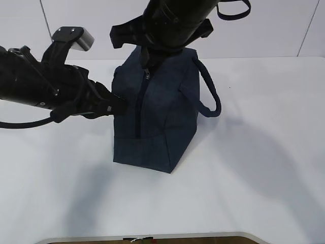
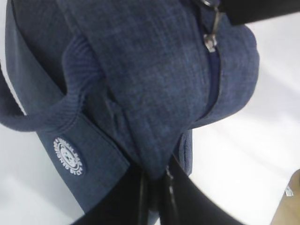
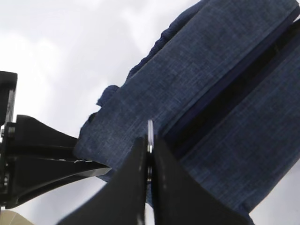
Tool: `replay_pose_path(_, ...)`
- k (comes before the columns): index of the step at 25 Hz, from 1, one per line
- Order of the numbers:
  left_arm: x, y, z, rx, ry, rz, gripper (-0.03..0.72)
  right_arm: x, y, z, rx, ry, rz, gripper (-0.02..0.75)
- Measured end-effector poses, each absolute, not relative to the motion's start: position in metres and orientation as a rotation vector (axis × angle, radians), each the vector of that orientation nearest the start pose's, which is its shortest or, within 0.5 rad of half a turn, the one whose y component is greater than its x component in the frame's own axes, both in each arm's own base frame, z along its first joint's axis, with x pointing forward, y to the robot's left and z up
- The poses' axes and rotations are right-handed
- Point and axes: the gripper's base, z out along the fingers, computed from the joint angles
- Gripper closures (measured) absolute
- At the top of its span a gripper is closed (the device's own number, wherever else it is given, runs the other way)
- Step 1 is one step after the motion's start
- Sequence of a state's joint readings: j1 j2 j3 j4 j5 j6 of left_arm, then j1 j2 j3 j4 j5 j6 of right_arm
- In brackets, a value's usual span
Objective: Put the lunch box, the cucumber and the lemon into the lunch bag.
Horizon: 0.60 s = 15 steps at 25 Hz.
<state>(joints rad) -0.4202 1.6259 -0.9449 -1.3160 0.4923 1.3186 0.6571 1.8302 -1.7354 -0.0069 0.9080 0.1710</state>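
The lunch bag (image 1: 157,122) stands near the table's (image 1: 264,168) middle; left gripper (image 2: 154,187) pinches its fabric, right gripper (image 3: 149,168) clamps the ring pull (image 3: 150,140).

Both arms are matte black, built of thick rounded segments. The left arm (image 1: 35,84) carries a silver-grey camera housing (image 1: 76,38) on a black bracket, with a black cable (image 1: 25,123) looping beneath it. The right gripper (image 3: 149,187) has flat black tapering fingers (image 3: 126,187).
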Motion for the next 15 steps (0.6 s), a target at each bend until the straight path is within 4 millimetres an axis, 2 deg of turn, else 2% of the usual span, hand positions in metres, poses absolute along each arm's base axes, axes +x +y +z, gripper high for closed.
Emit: replay_pose_path(15, 0.2858, -0.1756, 0.2264, 0.827, 2.171, -0.749, 0.697, 0.3389, 0.245, 0.3414, -0.611, 2.363, 0.164, 0.733)
